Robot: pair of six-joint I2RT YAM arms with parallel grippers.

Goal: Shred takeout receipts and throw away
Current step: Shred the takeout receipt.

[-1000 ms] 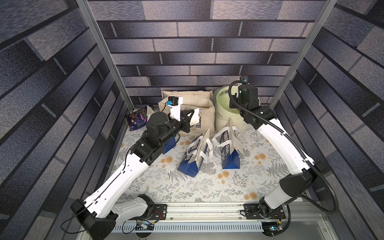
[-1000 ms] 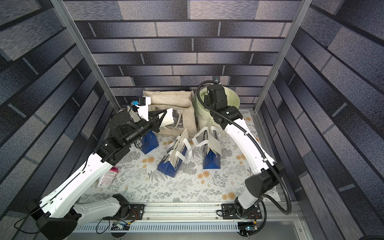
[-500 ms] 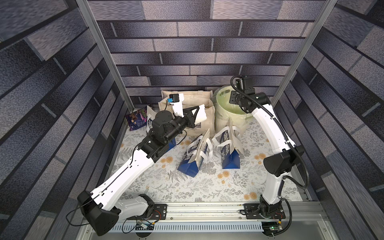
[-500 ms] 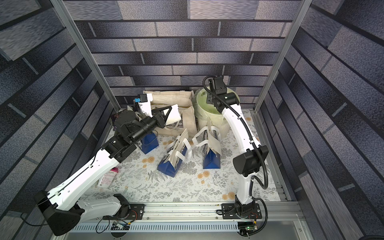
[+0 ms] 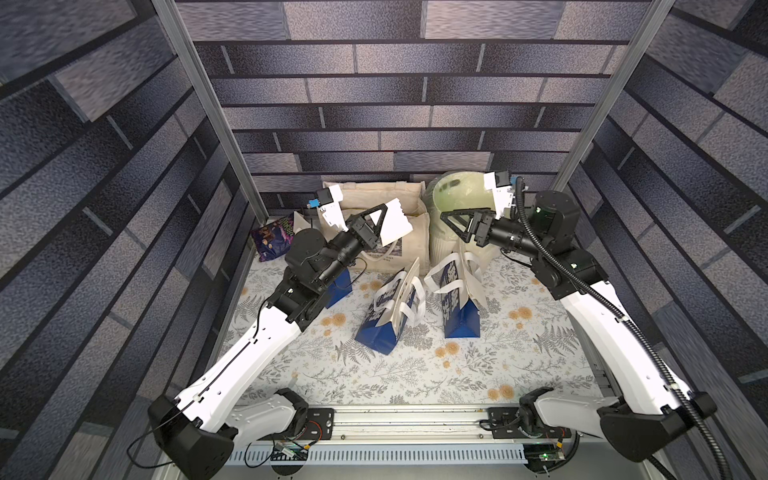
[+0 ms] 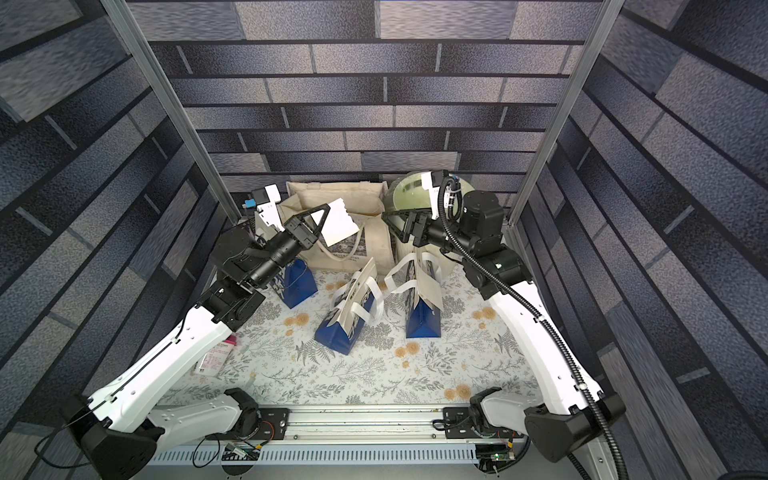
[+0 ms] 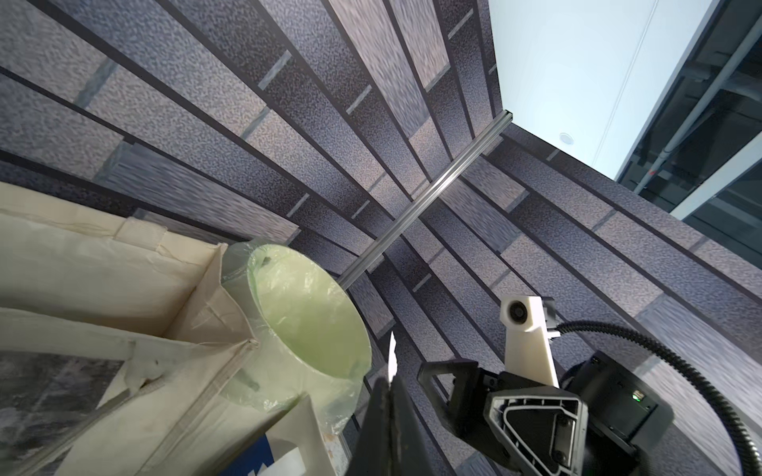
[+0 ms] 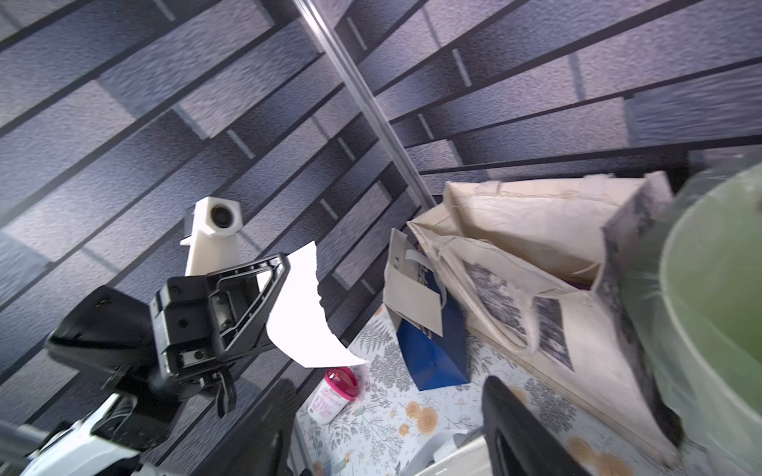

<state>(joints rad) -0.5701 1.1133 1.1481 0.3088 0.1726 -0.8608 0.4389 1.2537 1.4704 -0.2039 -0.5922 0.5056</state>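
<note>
receipt (image 5: 395,222) is clamped by left gripper (image 5: 384,212), torn edge turned toward empty right gripper (image 5: 451,226), jaws spread, near.

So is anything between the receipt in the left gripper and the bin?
Yes: the open right gripper hangs beside the bin's rim, on the side facing the receipt. Nothing else visible in that gap.

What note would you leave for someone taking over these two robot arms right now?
Left gripper shut on a receipt piece with a jagged torn edge, held in the air near the green bin.
Right gripper open and empty, in front of the bin.
Done: receipt torn; scraps in the bin cannot be seen.
To do: get the held piece into the bin; no other receipts in view.
</note>
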